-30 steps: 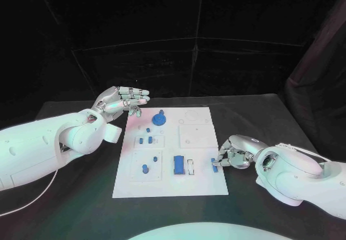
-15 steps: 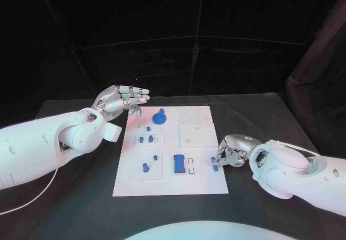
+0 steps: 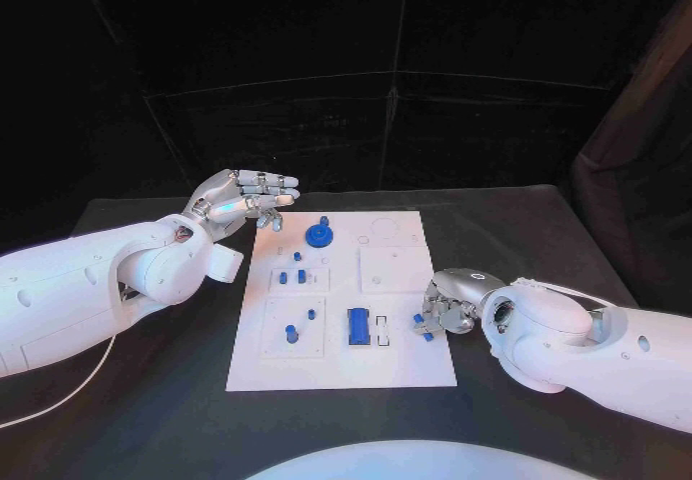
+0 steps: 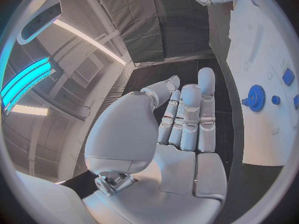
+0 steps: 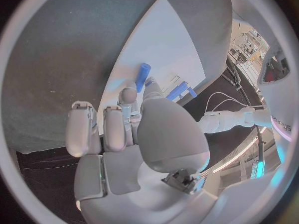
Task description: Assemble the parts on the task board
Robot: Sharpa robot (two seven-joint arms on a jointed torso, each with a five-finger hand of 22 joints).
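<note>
The white task board [image 3: 339, 372] lies in the middle of the black table. On it stand a blue gear [image 3: 319, 237], a blue block [image 3: 356, 327] and several small blue pieces [image 3: 293, 277]. My right hand [image 3: 450, 305] is down at the board's right edge, fingers curled. It pinches a short blue peg [image 3: 421, 324] between thumb tip and a fingertip. In the right wrist view the peg [image 5: 143, 75] sticks out past the fingertips [image 5: 127, 94], low over the board [image 5: 168, 40]. My left hand [image 3: 242, 196] hangs raised off the board's far left corner, fingers apart and holding nothing.
In the left wrist view the gear [image 4: 255, 97] and the board [image 4: 261, 40] lie beside my left hand [image 4: 187, 124]. Black table runs all round the board, with dark curtain behind. My left forearm [image 3: 101, 280] spans the table's left side.
My right hand has shifted left onto the board's right edge and its fingers have drawn in round the peg. The left hand has stayed where it was.
</note>
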